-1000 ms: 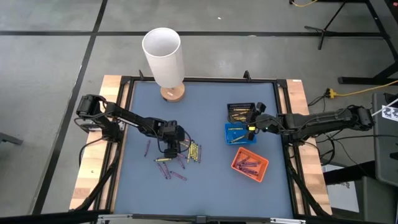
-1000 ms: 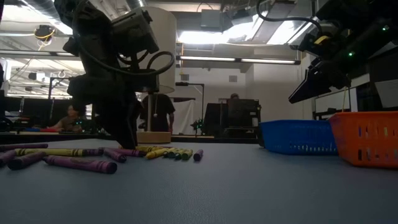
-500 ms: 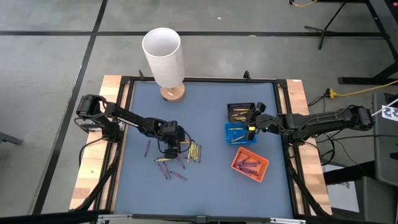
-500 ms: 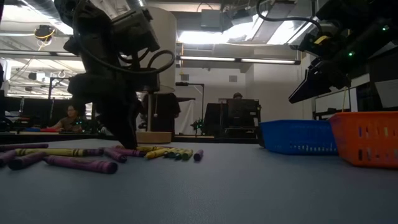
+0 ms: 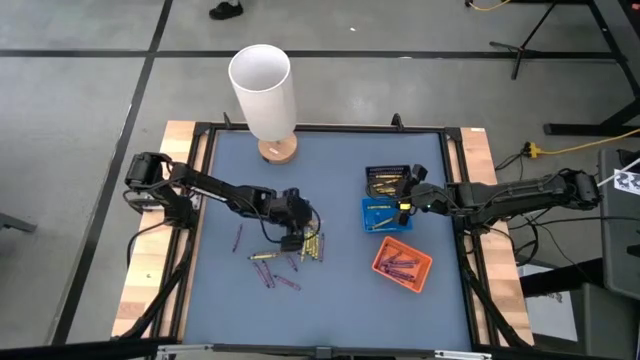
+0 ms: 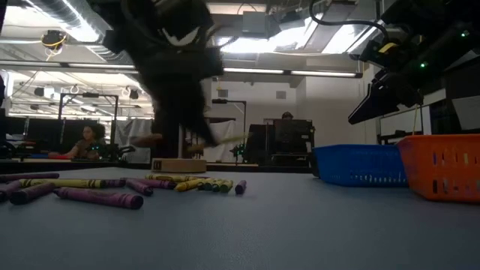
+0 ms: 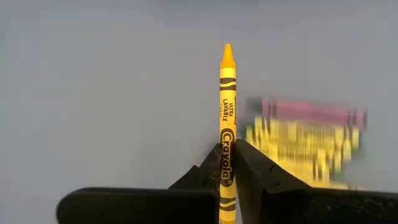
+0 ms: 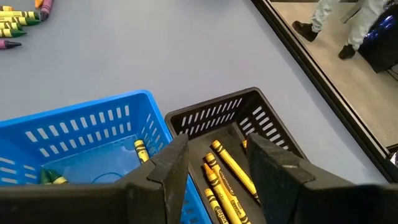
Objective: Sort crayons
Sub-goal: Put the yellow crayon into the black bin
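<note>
Yellow crayon (image 7: 227, 118) pinched between my left gripper's (image 5: 291, 241) fingers, tip pointing out past them, lifted above table centre-left. Loose crayons (image 5: 283, 262) lie on the mat just below. My right gripper (image 8: 214, 158) hangs spread over the black tray (image 8: 264, 118).

It was a robotics lab or workshop, not a home. The table (image 5: 330, 170) sat in a black metal frame on a bare grey concrete floor (image 5: 80, 100) marked with dark lines. Cables (image 5: 560, 150) trailed across that floor beside a black stand (image 5: 530, 40). Beyond the table, the low view took in an open industrial ceiling with strip lights (image 6: 259, 71) and exposed ducting (image 6: 75, 19). A person (image 6: 88, 139) sat at a far desk, and a dark monitor (image 6: 289, 139) stood on another bench. Someone's legs and shoes (image 8: 326, 22) showed beside the table.
</note>
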Motion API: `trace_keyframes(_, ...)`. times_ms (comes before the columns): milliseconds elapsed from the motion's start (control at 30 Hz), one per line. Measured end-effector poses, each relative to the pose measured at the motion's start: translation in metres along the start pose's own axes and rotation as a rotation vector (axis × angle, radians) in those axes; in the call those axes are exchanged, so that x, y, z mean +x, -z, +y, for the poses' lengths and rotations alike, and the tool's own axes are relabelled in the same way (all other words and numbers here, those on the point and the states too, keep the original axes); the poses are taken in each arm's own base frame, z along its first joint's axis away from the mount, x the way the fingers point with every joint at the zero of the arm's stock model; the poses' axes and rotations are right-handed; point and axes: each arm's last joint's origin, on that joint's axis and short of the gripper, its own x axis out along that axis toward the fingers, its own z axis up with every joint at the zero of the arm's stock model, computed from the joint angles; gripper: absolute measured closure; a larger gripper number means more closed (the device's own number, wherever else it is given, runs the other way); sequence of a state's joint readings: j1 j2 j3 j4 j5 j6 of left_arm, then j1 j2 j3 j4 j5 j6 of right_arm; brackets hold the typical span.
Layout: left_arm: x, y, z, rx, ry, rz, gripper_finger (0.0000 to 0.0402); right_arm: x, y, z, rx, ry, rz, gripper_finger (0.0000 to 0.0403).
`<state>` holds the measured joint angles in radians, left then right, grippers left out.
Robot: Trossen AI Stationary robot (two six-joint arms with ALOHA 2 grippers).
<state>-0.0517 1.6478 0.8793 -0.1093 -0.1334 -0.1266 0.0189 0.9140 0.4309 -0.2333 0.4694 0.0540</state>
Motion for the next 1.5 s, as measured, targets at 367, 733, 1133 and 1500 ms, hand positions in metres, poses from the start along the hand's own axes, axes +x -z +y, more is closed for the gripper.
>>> trace_keyframes(367, -0.011, -0.049, 0.016, -0.044, -0.113, -0.5, 0.039, 0.0, -0.004, 0.001, 0.019, -0.023, -0.038, 0.0241)
trace_keyframes(733, 0.006, -0.061, 0.039, -0.12, -0.161, -0.714, 0.039, -0.006, -0.031, 0.009, 0.096, -0.345, -0.304, 0.0241)
trace_keyframes(1133, 0.078, -0.077, 0.057, -0.181, -0.18, -0.806, 0.039, -0.012, -0.042, 0.012, 0.093, -0.52, -0.426, 0.0241)
trace_keyframes(1500, 0.136, -0.109, 0.062, -0.19, -0.19, -0.821, 0.0388, -0.012, -0.042, 0.012, 0.092, -0.521, -0.422, 0.0241)
